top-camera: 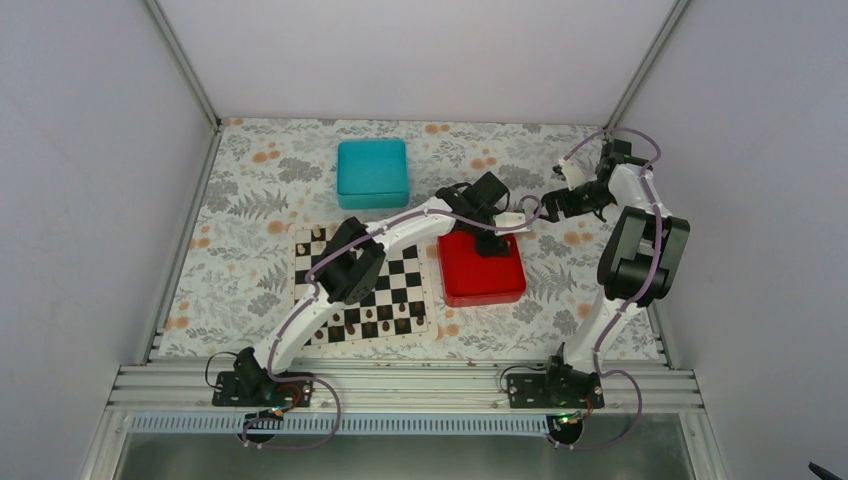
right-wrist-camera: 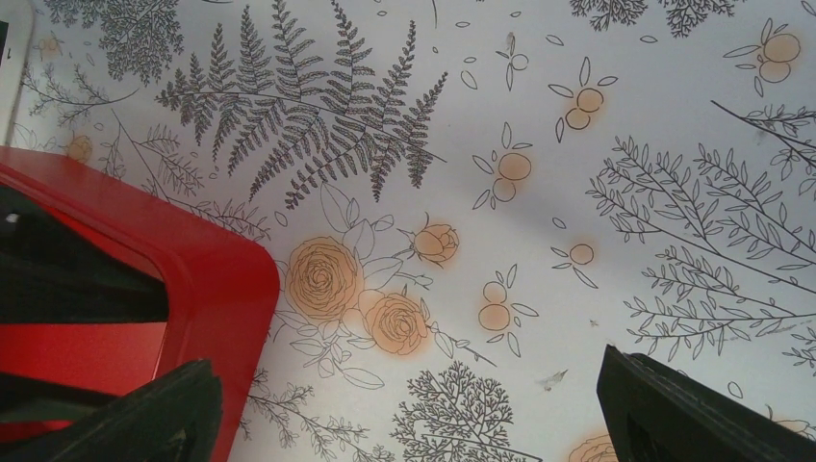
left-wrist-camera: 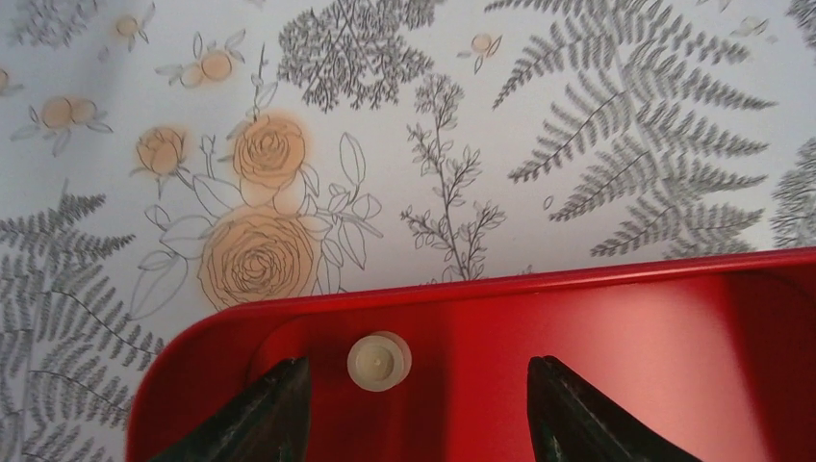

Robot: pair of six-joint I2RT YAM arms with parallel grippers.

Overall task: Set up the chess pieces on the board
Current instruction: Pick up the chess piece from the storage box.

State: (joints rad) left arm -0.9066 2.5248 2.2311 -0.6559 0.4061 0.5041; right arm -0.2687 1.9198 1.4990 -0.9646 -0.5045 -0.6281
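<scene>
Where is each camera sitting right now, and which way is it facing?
Top external: above and behind the bases, looking down on the board, red tray, teal box; both arms show.
Left wrist: over the tray's corner, looking down at a cream piece inside; its open jaws show.
Right wrist: beside the tray, facing down at floral cloth; its open jaws show.
Shared: all three see the red tray.
</scene>
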